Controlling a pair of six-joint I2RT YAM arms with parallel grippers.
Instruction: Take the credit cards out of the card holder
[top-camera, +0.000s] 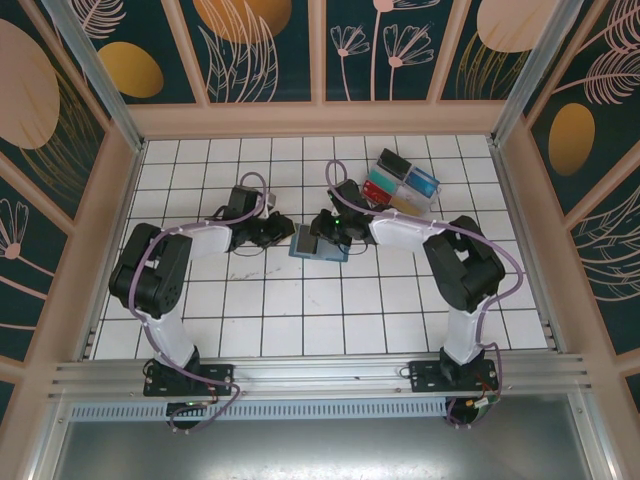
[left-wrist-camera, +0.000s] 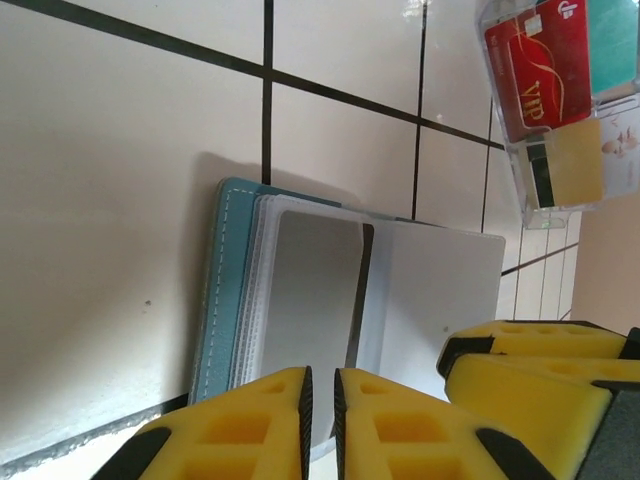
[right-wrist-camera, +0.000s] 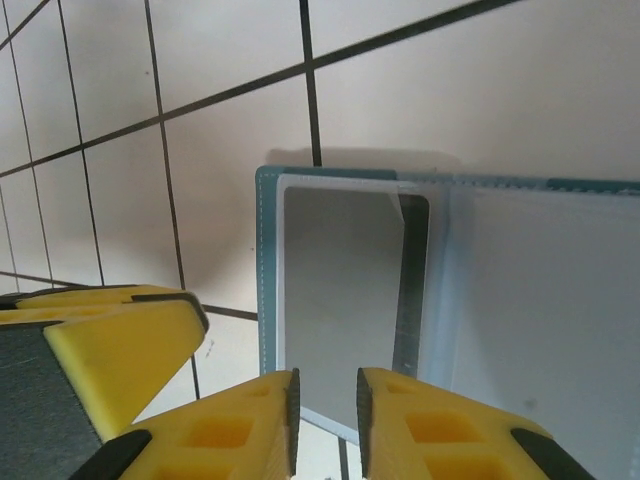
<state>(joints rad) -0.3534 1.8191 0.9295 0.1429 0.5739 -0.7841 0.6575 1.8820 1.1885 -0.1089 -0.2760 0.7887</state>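
Jaws: nearly closed on left gripper and right gripper, thin slits both near left half of holder; pinching it or not, hard to tell. Lies open flat on tiles below them, long axis left-right. From wrists, grey card under clear sleeve. Farther right, tray, apart.

White tiled table bears open card holder and clear tray.
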